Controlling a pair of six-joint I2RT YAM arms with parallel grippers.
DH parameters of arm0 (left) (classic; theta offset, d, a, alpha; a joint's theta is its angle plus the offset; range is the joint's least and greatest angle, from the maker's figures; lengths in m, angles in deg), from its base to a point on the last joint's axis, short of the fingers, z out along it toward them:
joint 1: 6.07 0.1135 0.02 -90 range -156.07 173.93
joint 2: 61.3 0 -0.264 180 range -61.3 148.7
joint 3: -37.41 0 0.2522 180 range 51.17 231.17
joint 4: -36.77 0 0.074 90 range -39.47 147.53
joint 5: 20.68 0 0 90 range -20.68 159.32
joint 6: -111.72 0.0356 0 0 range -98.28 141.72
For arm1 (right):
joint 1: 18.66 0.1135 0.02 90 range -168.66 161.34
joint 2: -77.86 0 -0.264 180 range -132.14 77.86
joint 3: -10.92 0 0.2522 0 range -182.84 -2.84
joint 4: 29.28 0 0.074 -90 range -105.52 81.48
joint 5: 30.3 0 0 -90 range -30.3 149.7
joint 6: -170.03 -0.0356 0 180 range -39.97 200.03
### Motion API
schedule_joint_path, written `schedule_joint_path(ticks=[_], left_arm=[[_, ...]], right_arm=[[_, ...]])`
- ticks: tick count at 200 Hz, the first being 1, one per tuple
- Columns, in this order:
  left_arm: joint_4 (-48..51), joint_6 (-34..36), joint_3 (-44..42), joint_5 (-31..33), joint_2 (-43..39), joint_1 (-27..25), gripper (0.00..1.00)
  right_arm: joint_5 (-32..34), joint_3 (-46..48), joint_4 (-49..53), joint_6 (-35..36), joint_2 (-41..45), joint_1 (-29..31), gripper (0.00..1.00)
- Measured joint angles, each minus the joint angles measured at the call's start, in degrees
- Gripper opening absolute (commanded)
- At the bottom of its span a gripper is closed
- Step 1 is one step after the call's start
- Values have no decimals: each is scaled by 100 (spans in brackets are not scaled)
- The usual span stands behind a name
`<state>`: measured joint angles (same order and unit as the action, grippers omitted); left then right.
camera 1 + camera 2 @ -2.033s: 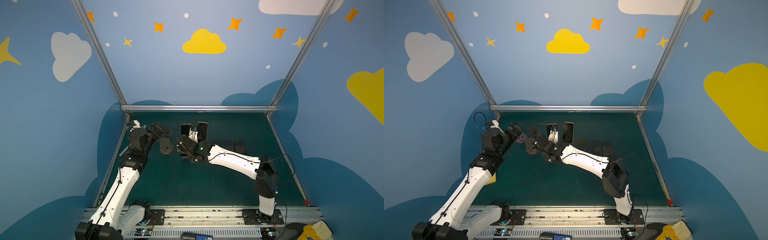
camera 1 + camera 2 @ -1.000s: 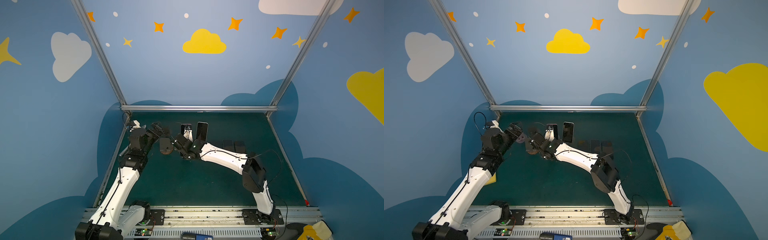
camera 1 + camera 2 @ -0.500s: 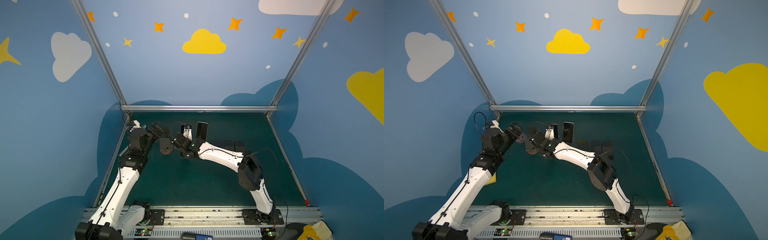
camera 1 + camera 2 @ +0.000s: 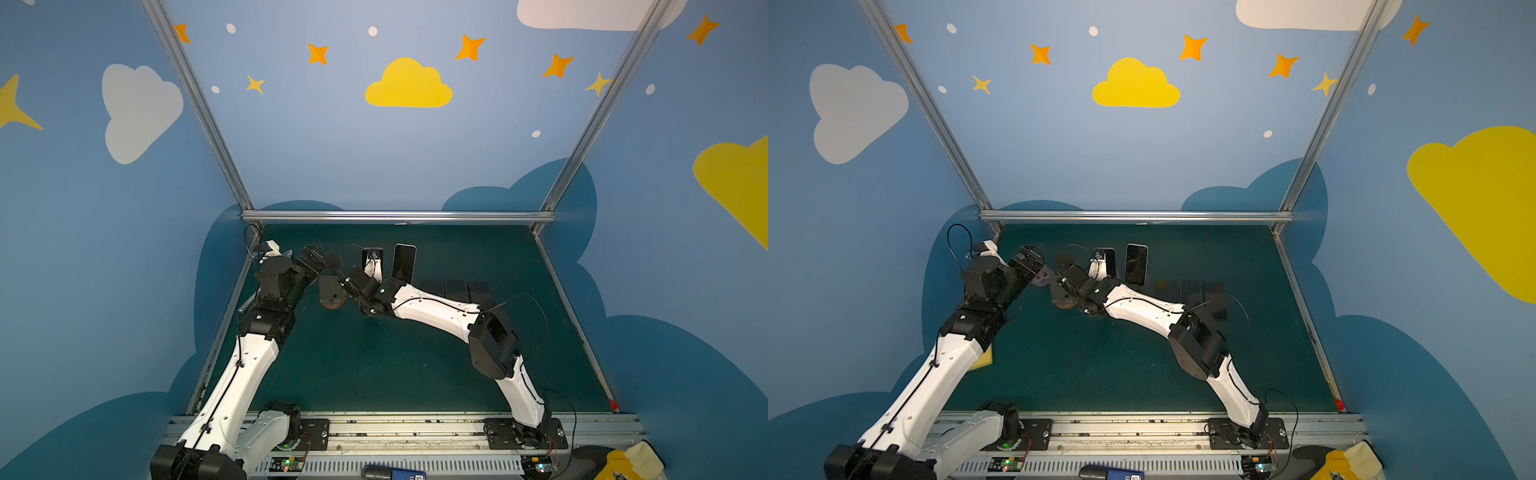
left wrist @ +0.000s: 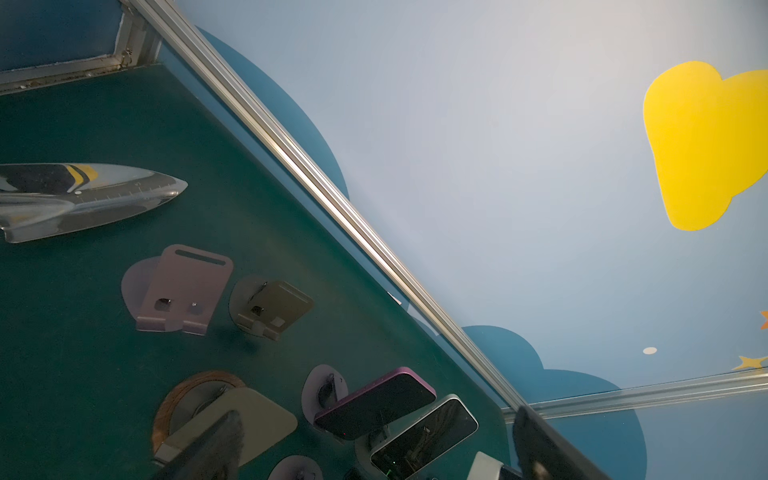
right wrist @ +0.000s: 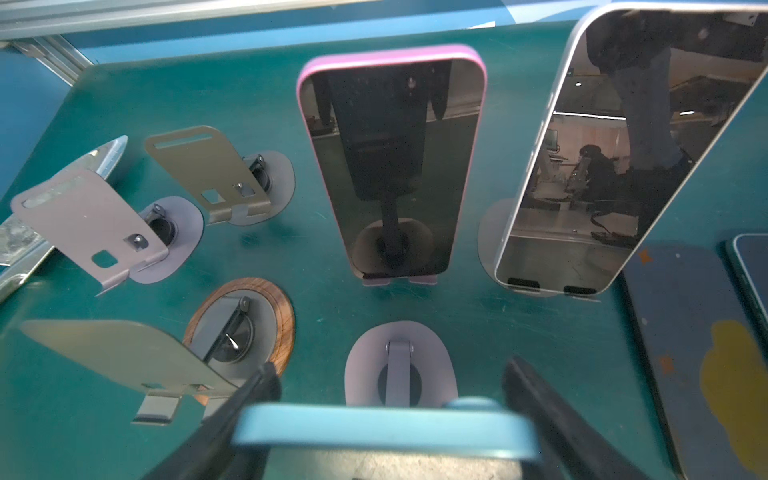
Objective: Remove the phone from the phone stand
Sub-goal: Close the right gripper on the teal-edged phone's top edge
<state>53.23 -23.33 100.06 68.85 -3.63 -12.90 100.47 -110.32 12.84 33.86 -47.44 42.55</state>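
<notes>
In a top view my right pincer (image 4: pixel 348 283) sits low by my left pincer (image 4: pixel 320 257), whose fingers (image 5: pixel 216 440) the left wrist view shows spread wide, and the right wrist view shows my right fingers (image 6: pixel 253 395) pinching the blue phone (image 6: pixel 386 428) by its edges, just before a grey stand (image 6: pixel 399 374).

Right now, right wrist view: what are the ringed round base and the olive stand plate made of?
Round base: brown grained ring, looks like wood or veneer. Olive stand plate: thin matte sheet with bent lips and slot, probably painted metal.
</notes>
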Motion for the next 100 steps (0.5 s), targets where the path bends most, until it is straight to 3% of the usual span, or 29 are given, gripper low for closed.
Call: schedule_joint_path(ticks=[100], left_arm=[[-131,-7,0,-258,0,31,100]], right_arm=[[44,221,-435,420,44,-13,66]])
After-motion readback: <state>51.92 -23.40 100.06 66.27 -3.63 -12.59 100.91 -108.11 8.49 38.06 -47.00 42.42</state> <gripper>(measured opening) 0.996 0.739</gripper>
